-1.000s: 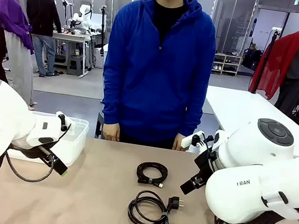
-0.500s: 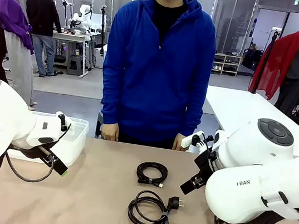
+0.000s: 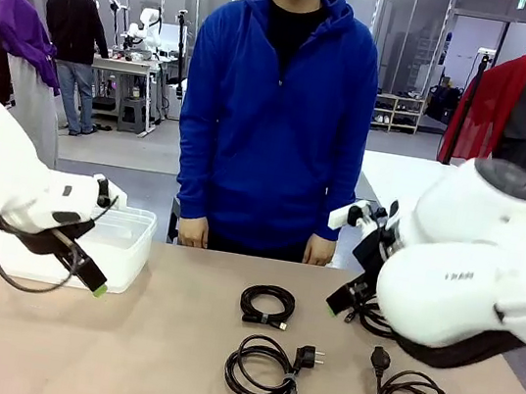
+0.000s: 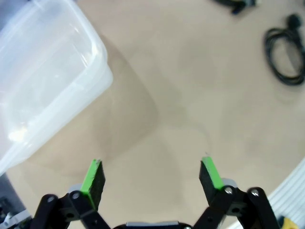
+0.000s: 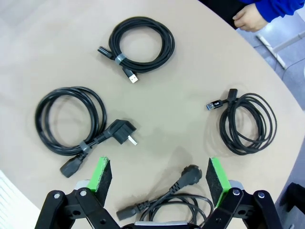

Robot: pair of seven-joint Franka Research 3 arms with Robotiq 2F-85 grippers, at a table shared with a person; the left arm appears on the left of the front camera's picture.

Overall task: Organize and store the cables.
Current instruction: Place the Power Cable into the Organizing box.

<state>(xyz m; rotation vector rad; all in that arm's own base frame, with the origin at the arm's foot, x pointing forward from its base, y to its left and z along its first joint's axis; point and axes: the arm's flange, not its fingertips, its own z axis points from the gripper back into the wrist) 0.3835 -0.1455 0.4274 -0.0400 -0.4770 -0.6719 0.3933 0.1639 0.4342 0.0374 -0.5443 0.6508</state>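
With the translucent white plastic bin (image 3: 126, 254) at far left and the left gripper (image 4: 151, 175) spread empty beside it, the black coiled cables (image 5: 123, 132) lie mid-table and rightward, so the right gripper (image 5: 158, 175), fingers wide apart and empty above them, should probably pinch one coil across its bundled strands.

On table (image 3: 171, 347), bin (image 3: 125, 248) left of cables (image 3: 267, 306)

the cables (image 5: 167, 45) look like matt black rubbery plastic on a smooth, matt beige table (image 3: 150, 358), the bin (image 3: 132, 247) at its far left edge is glossy translucent plastic, the arm shells (image 3: 469, 277) are glossy white, and the person's hoodie (image 3: 273, 129) is soft blue cloth.
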